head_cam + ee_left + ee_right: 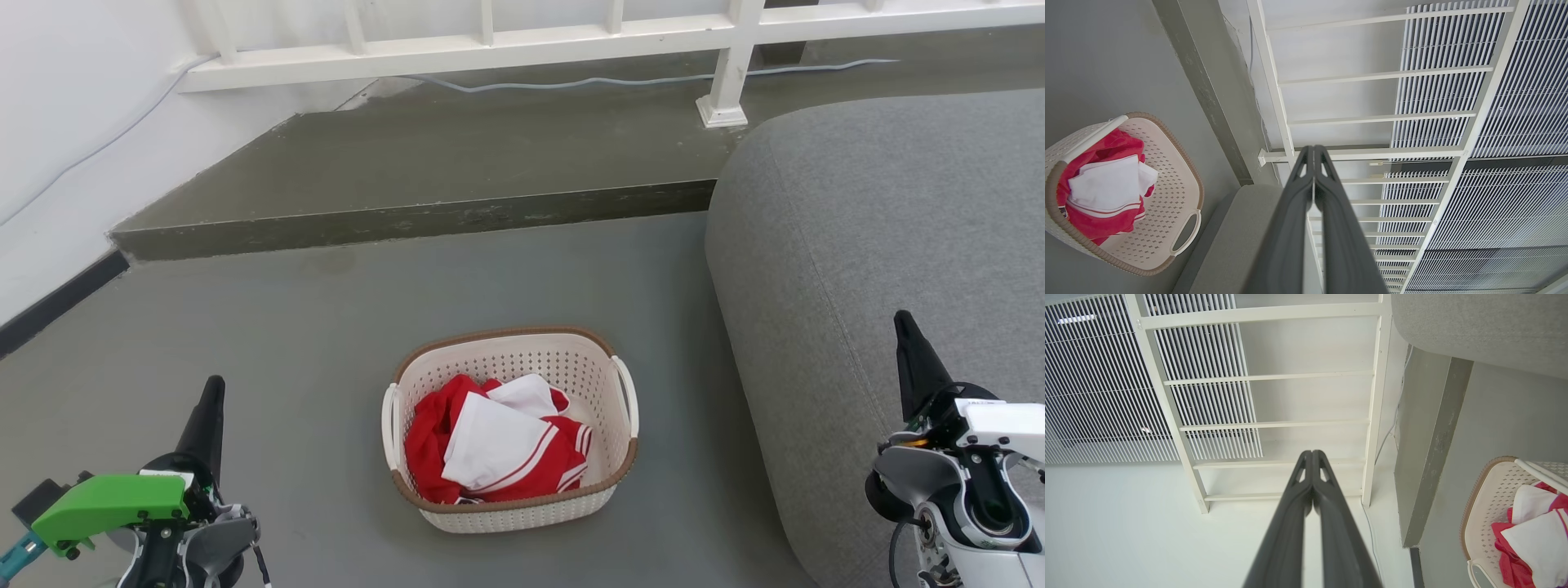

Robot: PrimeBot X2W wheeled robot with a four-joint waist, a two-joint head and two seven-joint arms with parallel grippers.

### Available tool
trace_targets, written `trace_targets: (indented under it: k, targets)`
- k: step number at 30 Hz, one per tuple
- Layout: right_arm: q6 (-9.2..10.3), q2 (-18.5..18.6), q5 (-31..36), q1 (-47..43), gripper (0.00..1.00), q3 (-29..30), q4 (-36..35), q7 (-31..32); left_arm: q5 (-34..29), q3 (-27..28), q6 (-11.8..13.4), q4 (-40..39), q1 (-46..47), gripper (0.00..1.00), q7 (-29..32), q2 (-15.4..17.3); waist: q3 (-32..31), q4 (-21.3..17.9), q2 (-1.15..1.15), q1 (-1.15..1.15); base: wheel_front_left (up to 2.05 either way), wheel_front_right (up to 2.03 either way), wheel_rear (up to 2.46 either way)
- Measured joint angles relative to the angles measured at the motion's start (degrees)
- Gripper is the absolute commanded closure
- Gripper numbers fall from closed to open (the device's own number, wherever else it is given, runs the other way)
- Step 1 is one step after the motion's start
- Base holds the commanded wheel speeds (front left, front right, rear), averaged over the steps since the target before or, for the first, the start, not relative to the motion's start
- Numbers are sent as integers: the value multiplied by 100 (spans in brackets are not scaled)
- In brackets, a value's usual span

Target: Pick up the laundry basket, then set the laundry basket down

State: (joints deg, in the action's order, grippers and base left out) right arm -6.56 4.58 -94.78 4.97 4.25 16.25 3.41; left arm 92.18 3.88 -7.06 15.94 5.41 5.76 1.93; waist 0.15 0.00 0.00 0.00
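On the grey floor [310, 351], as we see it from the head, the laundry basket [522, 516] stands upright just beside the grey sofa [882, 245], with red and white clothes [498, 449] heaped inside. We hold the left gripper [211, 404] and right gripper [908, 333] low on either side, well apart from it, each pointing forward toward the railing. That stance would suit either a two-armed lift to come or a basket already put back. Along the left wrist, the fingers [1290, 228] press together to their tips, empty, with the basket off to one side. Along the right wrist, the fingers [1290, 531] likewise meet on nothing, and the basket sits at the lower right edge.
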Motion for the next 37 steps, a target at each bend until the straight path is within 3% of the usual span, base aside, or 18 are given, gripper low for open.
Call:
trace_targets:
  k: [37]
  targets:
    - [-24,-7,0,0,100,21,0,16,0,4,0,-4,-2,100,0,0,1,-1,0,0,0,0,0]
